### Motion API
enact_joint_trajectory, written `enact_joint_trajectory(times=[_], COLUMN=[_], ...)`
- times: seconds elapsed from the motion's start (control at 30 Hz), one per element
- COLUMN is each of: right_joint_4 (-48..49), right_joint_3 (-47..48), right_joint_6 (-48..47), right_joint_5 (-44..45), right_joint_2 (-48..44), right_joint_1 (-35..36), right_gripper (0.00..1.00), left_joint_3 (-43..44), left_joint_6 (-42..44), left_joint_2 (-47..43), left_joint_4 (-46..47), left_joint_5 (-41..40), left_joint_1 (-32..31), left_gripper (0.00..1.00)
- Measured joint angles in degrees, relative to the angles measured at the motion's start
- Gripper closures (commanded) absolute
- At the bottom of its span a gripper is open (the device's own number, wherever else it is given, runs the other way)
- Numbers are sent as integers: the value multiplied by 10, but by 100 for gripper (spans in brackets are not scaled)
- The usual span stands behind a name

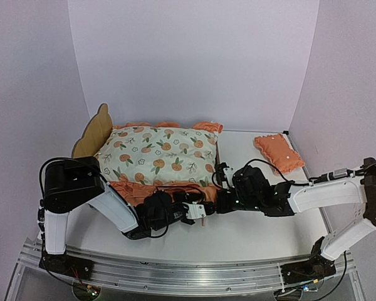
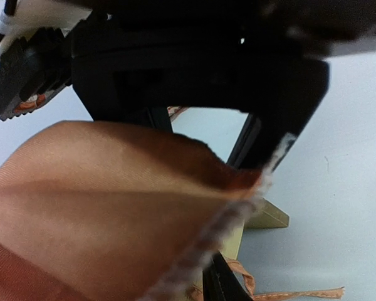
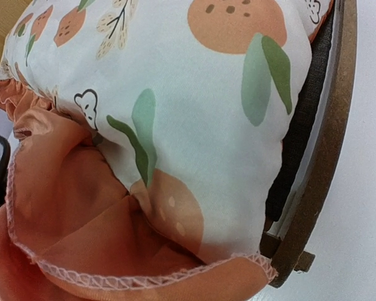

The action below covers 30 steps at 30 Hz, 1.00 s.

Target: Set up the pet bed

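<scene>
Tidying pad on pet bed: my L claw was part open at frill (gripped? can't tell), R claw shut; next, pillow prob. needs grabbing.

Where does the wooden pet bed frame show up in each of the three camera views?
Top external: pet bed left of centre, headboard at far left, mostly covered by the mattress pad.
Left wrist: pet bed only as a pale wooden corner at lower right, below the orange fabric.
Right wrist: pet bed as a curved rail down the right edge.
Shared landmark: the pad's orange ruffle.
</scene>
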Motion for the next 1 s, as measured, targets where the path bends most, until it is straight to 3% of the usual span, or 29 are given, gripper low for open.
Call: enact_joint_trajectory(times=[0.13, 0.4, 0.7, 1.0], right_joint_4=[2, 7, 8, 17], right_joint_3=[-2, -2, -2, -1], right_joint_6=[-1, -2, -2, -1], right_joint_5=[-2, -2, -15, -57], right_joint_2=[0, 0, 0, 31], right_joint_1=[0, -3, -13, -28], right_gripper=[100, 100, 100, 100], left_joint_3=[7, 7, -15, -18], left_joint_6=[14, 23, -16, -166], left_joint_2=[8, 8, -24, -126], left_joint_4=[7, 15, 6, -127], left_joint_5=[5, 7, -1, 25], left_joint_1=[9, 11, 12, 14], left_gripper=[80, 99, 100, 100])
